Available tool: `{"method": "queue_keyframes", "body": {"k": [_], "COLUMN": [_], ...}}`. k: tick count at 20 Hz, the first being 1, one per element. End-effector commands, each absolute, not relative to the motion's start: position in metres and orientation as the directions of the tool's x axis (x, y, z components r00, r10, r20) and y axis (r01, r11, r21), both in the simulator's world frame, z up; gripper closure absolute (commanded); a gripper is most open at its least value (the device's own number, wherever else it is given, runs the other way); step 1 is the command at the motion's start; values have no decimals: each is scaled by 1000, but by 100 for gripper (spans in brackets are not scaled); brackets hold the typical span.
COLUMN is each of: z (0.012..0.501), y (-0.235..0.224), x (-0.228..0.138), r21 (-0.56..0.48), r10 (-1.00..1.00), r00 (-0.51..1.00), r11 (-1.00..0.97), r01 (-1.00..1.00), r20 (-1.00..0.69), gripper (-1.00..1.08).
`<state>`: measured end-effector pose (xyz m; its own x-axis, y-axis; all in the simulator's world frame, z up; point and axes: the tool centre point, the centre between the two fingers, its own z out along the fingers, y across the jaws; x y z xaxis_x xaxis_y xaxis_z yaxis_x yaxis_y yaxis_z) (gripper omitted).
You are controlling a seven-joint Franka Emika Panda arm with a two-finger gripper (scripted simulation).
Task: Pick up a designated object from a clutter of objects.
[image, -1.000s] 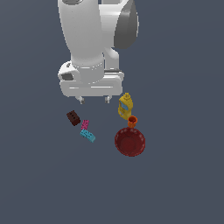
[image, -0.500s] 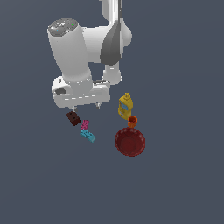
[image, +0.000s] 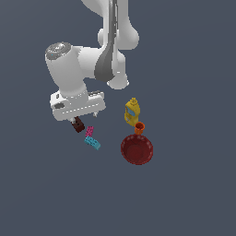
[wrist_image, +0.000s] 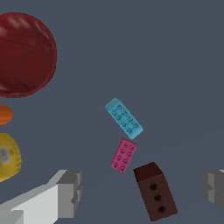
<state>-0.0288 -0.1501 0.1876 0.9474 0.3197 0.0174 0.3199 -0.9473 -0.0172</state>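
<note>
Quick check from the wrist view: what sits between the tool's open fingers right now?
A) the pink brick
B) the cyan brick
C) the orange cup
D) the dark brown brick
D: the dark brown brick lies between the tool's two fingers, untouched.

plain flat dark slate-blue ground surface (image: 193, 198) fills the whole background of both views, uniform in colour.

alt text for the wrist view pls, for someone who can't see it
The open gripper has its two grey fingers either side of a dark brown brick, not touching it. A pink brick and a cyan brick lie just beyond, with a dark red bowl, an orange cup and a yellow bottle off to one side.
</note>
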Motion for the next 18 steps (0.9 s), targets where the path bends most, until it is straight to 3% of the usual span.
{"method": "queue_keyframes", "body": {"k": [1,18], "z": [175,99], "y": [-161,-224], "x": [-35,-89], "r21": [-16,-4], "r10": [355,563], "r00": [935,827], "r11": [-935,-827], "r01": [356,563], "r20": [18,9], "gripper": [-92,-92]}}
